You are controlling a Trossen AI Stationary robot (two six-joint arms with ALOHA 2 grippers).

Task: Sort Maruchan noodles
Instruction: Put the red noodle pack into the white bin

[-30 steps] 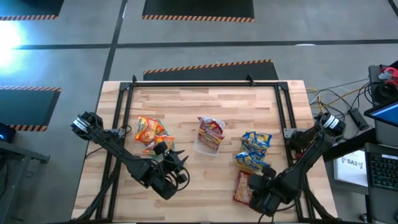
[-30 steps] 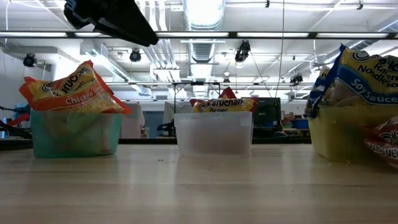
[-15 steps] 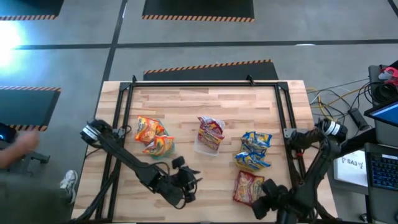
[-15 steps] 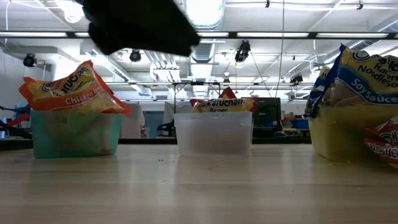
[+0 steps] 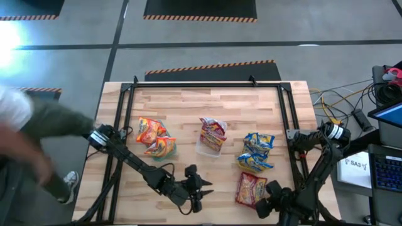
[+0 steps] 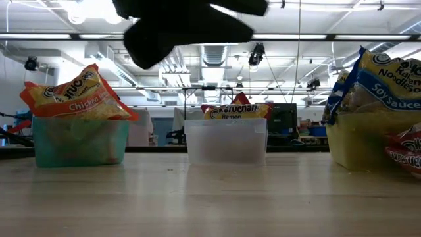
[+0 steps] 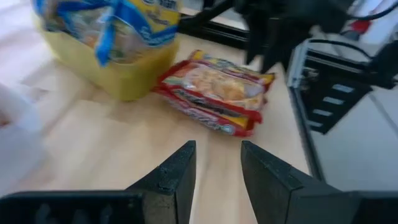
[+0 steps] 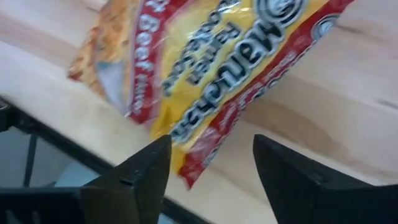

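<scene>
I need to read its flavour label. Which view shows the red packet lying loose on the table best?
The right wrist view: the red packet fills it, lettering readable. The left wrist view shows it whole but blurred, the high view small, the low view only an edge.

A robotics lab set in an open industrial hall — a wooden worktop [image 5: 207, 107] stands on a grey concrete floor [image 5: 207, 31] marked with orange-and-black hazard stripes [image 5: 210, 66]. Bare ceiling ducts [image 6: 214, 49] and strip lights [image 6: 316, 37] run overhead, while loose cables [image 5: 352, 100] and a laptop [image 5: 388, 116] crowd the worktop's right side — a person [image 5: 31, 144] passes at left.
</scene>
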